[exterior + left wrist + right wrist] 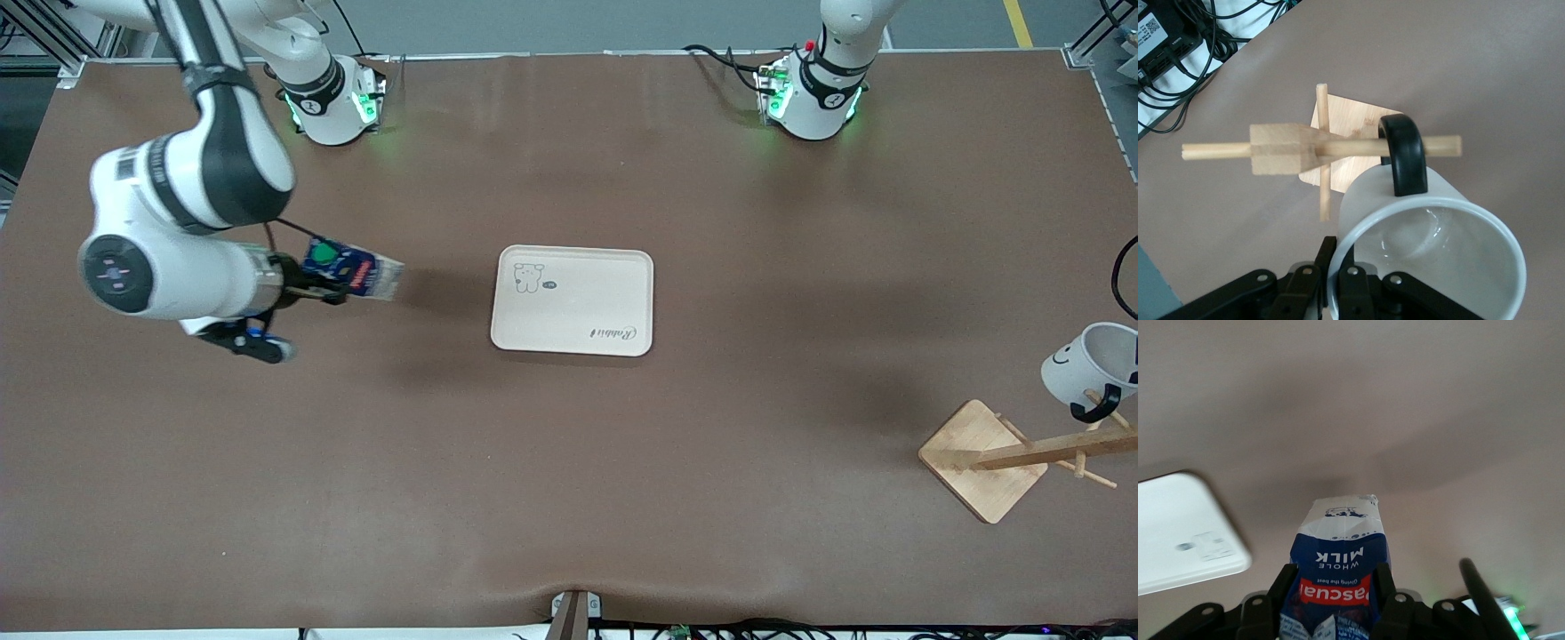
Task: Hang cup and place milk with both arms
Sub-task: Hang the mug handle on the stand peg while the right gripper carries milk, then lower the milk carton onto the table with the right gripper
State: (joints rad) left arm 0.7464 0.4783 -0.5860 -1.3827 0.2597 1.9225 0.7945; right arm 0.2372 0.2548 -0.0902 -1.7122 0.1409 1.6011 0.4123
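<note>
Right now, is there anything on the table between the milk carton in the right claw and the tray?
No. In the front view, the milk carton, held in the right claw, and the tray have only bare brown table between them.

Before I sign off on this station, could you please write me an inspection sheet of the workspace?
Surface: brown table, bare.
Job's things: white smiley mug, black handle on a peg of the wooden rack; dark blue milk carton in the air; cream tray mid-table.
Clutter: nothing seen.
Tools: left tool grips the mug's rim; right tool shut on the carton.
Cables: black leads at the table's edges.
Surroundings: grey floor.
</note>
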